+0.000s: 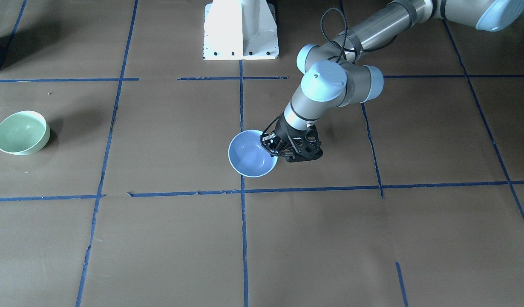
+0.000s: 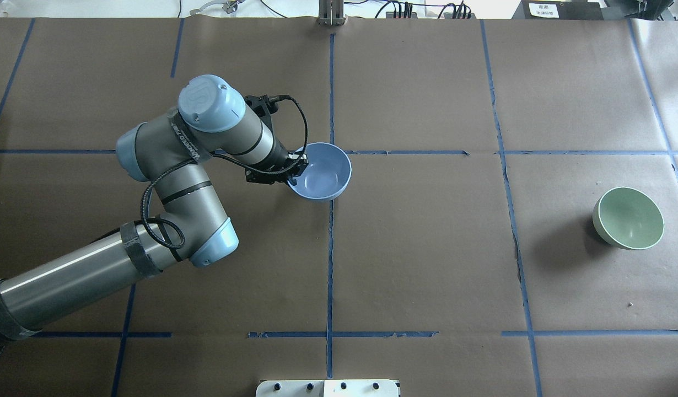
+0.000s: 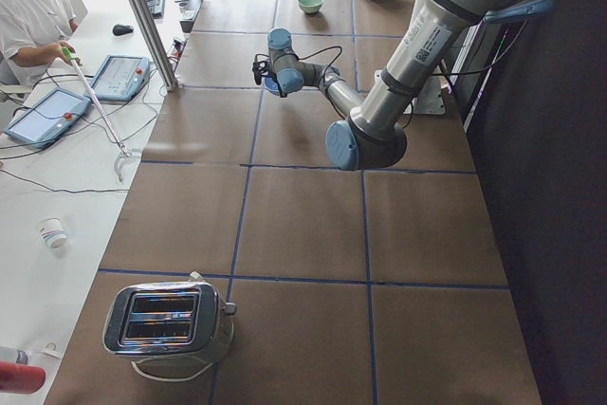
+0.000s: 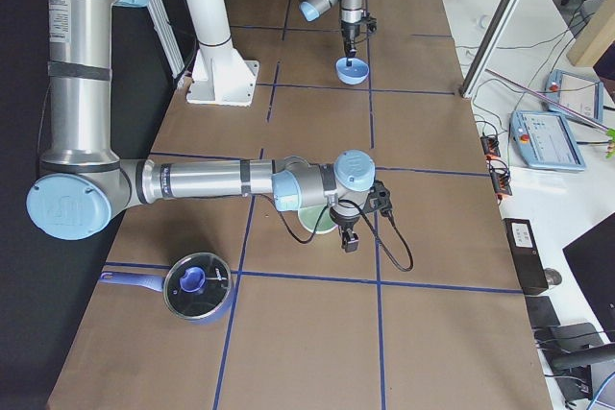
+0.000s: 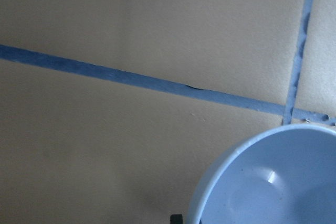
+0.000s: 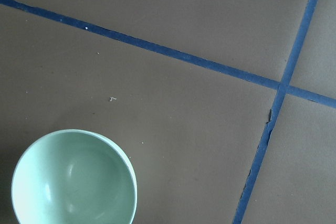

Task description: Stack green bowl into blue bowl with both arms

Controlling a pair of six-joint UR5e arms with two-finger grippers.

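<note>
Steadiness matters most: over the counter (image 2: 427,248), the left arm (image 2: 168,182) should hold the blue bowl (image 2: 325,176) level near the centre, left end effector (image 2: 296,167) pinched on its rim, while the green bowl (image 2: 628,219) sits well apart, near the right end effector (image 4: 351,240), which is fully open.
</note>
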